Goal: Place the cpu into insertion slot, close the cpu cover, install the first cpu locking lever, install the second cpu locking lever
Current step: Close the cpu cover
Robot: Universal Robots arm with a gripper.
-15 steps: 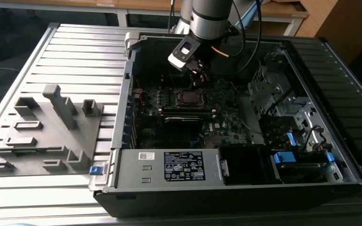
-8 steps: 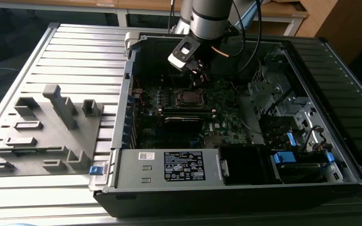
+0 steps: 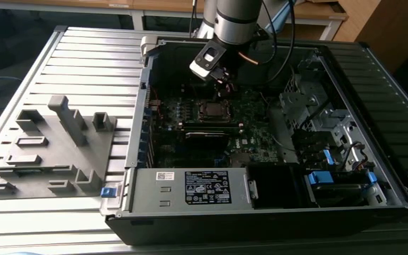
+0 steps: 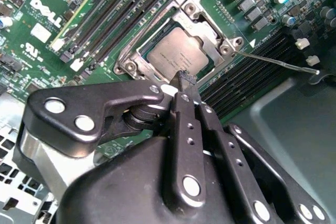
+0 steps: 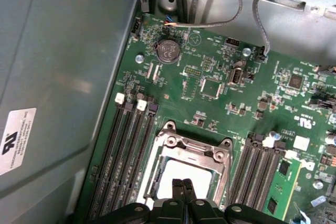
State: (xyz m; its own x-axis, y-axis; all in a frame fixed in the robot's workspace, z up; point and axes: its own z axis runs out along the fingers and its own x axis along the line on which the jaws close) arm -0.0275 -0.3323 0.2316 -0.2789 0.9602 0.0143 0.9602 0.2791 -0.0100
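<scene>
Exterior view: claw (image 3: 221,79) hangs inside open case (image 3: 275,212), above socket (image 3: 211,109) on board (image 3: 254,133)
Second wrist view: claw (image 4: 185,78) clenched, empty, tips at edge of cpu (image 4: 176,56), contact unclear; cpu sits in socket, cover (image 4: 212,31) flat around it; thin lever (image 4: 275,62) sticks out sideways
First wrist view: claw (image 5: 183,183) clenched over cpu (image 5: 202,177), cover (image 5: 194,150) down

Hard light bleaches the slatted worktop (image 3: 83,58) pale in the exterior view while the case (image 3: 261,226) interior sits in shadow, and in the first wrist view glare whitens the cpu (image 5: 184,169) by the dark gripper (image 5: 182,183).
</scene>
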